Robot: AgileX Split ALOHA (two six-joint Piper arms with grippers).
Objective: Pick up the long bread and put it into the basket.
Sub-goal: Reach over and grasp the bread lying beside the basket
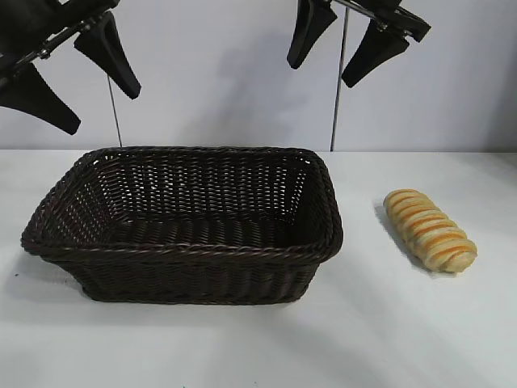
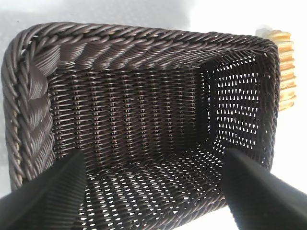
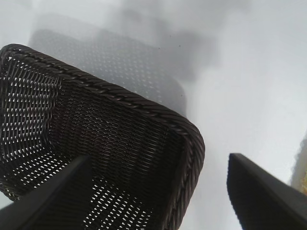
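The basket [image 1: 182,230] is sitting on the white table [image 1: 258,347], nothing showing inside it. The long bread [image 1: 429,229] is lying on the table just beside the basket's right end, apart from it, angled. The left gripper [image 1: 77,81] is hanging high above the basket's left end, fingers spread apart, its upper body cut off. The right gripper [image 1: 338,50] is hanging high above the basket's right rim, fingers likewise apart, holding nothing. In the right wrist view a yellowish sliver [image 3: 301,167] at the frame edge is probably the bread, mostly cut off. In the left wrist view the bread is peeking past the basket's far wall.
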